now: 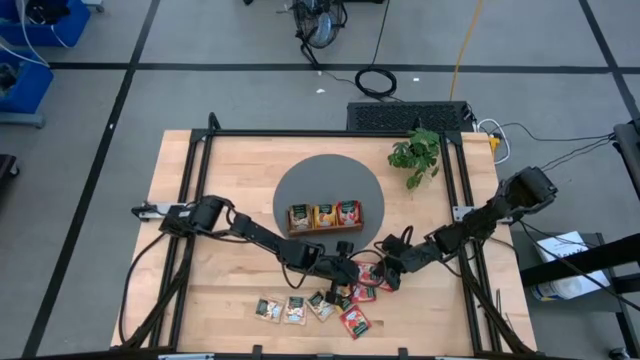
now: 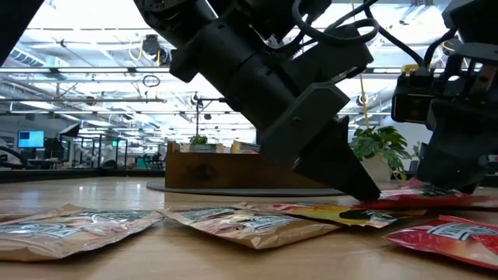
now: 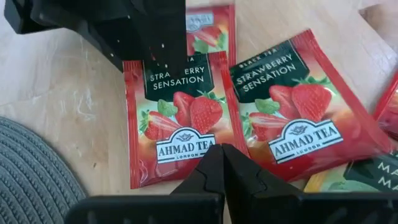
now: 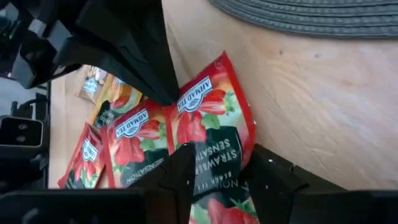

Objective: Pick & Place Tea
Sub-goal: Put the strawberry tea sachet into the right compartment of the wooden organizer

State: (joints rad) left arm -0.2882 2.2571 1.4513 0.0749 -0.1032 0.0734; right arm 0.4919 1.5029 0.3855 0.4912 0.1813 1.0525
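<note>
A red strawberry tea sachet (image 3: 177, 118) lies flat on the wooden table between my two grippers, just near of the round grey mat (image 1: 300, 180). My left gripper (image 3: 221, 163) is shut, its tip on the sachet's logo end. My right gripper (image 4: 221, 171) comes from the opposite side and is open, with one finger on each side of the sachet's title end. A second red sachet (image 3: 292, 112) lies beside the first. Several more sachets (image 1: 295, 310) lie near the table's front edge. My left gripper presses its shut fingertips (image 4: 166, 93) down on the sachet's logo end (image 3: 186, 152), slanting down from the table's left. The sachet lies flat on the table. My right gripper stands over the title end (image 4: 214, 158); whether its fingers touch the sachet I cannot tell.
The brown wooden tray (image 1: 323, 228) with sachets upright in its compartments stands on the grey mat, just beyond the grippers. A potted plant (image 1: 417, 155) sits at the table's far right. Bare wood lies to the left of the loose sachets.
</note>
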